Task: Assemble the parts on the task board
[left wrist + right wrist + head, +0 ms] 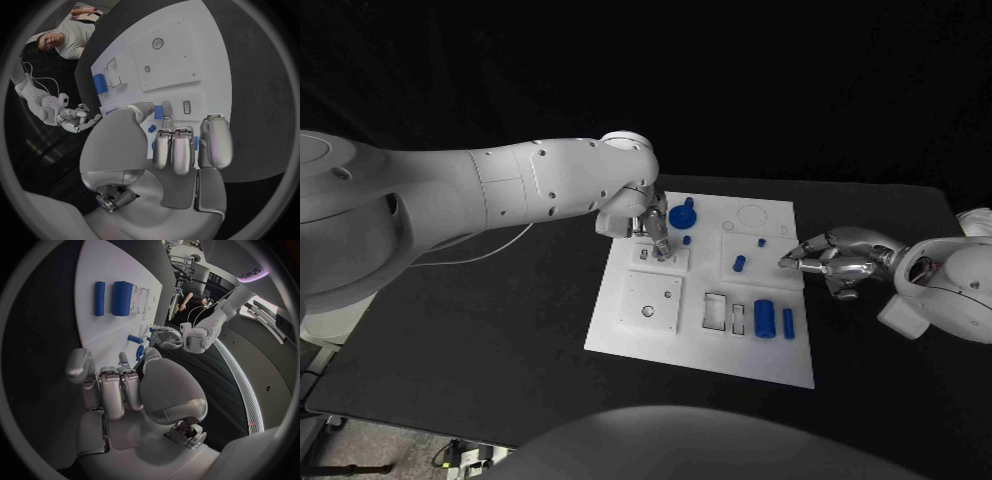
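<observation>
Working over the upper left part of the task board (635, 330), my left hand (646, 228) points its fingers down at a small pale oblong block (662, 257) near the board's left edge. From my left wrist view a small blue part (159, 112) sits right at my fingertips (167, 107), but I cannot tell whether I actually pinch it or only touch it; the other fingers are curled in close together. My right hand (831, 256) hovers at the board's right edge, right of centre in the head view, fingers loosely curled and holding nothing that I can see.

The parts are spread on the white board in the middle of the black tabletop (473, 340): a round blue knob (682, 215) just right of my left hand, a small blue peg (738, 264) and a tiny blue piece (762, 241) toward the centre, and a thick blue cylinder (764, 318) with a thinner blue bar (789, 322) beside it lower down, next to rectangular cut-outs (715, 312). A square plate with two holes (653, 298) lies below my left hand.

I judge the step is seating a small part at that block. To do it well I should keep the part upright and centred over its seat, lower slowly, press straight down, and release only once it sits flush. My right hand should stay off the board, or steady its edge if it starts to shift
</observation>
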{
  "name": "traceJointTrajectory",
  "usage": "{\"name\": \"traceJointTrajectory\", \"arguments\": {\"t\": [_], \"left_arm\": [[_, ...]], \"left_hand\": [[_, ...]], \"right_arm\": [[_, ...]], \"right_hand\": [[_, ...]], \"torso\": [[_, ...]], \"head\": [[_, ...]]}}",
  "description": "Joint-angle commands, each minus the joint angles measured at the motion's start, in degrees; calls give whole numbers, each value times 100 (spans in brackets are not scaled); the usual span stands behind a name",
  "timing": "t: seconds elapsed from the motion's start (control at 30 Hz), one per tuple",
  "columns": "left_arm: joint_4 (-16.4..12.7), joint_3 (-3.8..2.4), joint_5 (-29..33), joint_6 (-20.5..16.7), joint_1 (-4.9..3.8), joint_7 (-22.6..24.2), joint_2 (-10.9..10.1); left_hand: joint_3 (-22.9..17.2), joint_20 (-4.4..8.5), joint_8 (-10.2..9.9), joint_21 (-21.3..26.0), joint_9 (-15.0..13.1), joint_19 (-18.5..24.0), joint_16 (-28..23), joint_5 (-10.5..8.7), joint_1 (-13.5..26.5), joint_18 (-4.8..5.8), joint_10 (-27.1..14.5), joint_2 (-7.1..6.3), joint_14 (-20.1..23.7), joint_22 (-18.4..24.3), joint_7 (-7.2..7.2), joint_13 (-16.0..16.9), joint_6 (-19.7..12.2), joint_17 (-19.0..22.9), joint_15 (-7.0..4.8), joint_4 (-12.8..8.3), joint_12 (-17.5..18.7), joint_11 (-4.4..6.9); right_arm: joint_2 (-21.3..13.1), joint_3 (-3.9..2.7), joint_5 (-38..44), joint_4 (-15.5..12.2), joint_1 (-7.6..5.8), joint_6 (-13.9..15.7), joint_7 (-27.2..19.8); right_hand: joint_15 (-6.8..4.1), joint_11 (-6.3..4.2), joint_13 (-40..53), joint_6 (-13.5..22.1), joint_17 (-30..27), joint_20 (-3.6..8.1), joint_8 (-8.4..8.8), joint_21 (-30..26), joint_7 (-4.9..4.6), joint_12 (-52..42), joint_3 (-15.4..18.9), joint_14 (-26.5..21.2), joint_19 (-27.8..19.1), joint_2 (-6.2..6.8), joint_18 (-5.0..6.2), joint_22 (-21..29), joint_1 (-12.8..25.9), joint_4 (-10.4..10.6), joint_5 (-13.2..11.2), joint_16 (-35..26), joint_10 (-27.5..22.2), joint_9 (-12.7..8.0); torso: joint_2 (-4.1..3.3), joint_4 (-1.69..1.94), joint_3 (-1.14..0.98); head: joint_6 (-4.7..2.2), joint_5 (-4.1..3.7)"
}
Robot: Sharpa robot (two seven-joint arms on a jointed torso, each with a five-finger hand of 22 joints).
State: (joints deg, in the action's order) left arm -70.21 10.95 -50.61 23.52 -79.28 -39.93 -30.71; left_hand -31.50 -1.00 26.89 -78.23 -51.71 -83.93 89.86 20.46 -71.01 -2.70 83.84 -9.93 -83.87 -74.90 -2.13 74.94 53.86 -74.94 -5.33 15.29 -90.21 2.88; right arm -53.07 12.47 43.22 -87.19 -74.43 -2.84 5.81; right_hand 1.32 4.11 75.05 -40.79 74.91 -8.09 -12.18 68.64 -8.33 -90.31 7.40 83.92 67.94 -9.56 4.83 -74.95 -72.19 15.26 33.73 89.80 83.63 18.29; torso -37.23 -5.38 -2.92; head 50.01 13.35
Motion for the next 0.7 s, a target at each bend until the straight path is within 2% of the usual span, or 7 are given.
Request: {"name": "traceJointTrajectory", "arguments": {"t": [0.03,0.23,0.4,0.7], "left_arm": [[46,-7,-64,231,-6,-941,44],[141,-9,-163,363,-6,-969,97],[164,-8,-227,446,-6,-981,107],[179,10,-292,525,-6,-995,93]], "left_hand": [[-55,-7,-22,-22,7,-29,14,29,19,-14,616,44,-613,-1006,114,1506,175,-1506,-12,-85,21,5],[-100,0,-53,-23,10,-37,14,56,108,-13,616,97,-613,-1010,116,1506,223,-1506,-19,-108,21,10],[-115,3,-65,-17,8,-38,14,58,157,-14,616,113,-613,-1009,119,1506,252,-1506,-23,-129,21,13],[-129,9,-88,-9,3,-41,14,38,242,-15,616,142,-613,-1008,123,1506,295,-1506,-29,-170,21,19]], "right_arm": [[0,2,9,0,7,-102,-52],[8,2,8,3,11,-100,-54],[8,2,7,7,12,-93,-57],[2,2,7,11,13,-91,-47]], "right_hand": [[25,-8,1495,-31,1509,3,17,-44,-28,31,-30,608,-43,14,116,-705,-67,-5,35,20,637,-9],[25,-8,1495,-30,1509,3,18,-48,-29,31,-35,608,-46,16,117,-704,-73,-9,37,20,637,-10],[25,-8,1495,-30,1509,3,18,-48,-29,31,-35,608,-46,16,117,-704,-73,-9,37,20,637,-10],[24,-8,1495,-30,1509,3,19,-50,-29,31,-42,608,-46,21,117,-703,-81,-14,38,20,637,-11]], "torso": [[1,1,-1],[6,-2,-9],[7,6,-8],[8,-1,-10]], "head": [[-1,7],[-1,20],[-1,11],[-1,9]]}}
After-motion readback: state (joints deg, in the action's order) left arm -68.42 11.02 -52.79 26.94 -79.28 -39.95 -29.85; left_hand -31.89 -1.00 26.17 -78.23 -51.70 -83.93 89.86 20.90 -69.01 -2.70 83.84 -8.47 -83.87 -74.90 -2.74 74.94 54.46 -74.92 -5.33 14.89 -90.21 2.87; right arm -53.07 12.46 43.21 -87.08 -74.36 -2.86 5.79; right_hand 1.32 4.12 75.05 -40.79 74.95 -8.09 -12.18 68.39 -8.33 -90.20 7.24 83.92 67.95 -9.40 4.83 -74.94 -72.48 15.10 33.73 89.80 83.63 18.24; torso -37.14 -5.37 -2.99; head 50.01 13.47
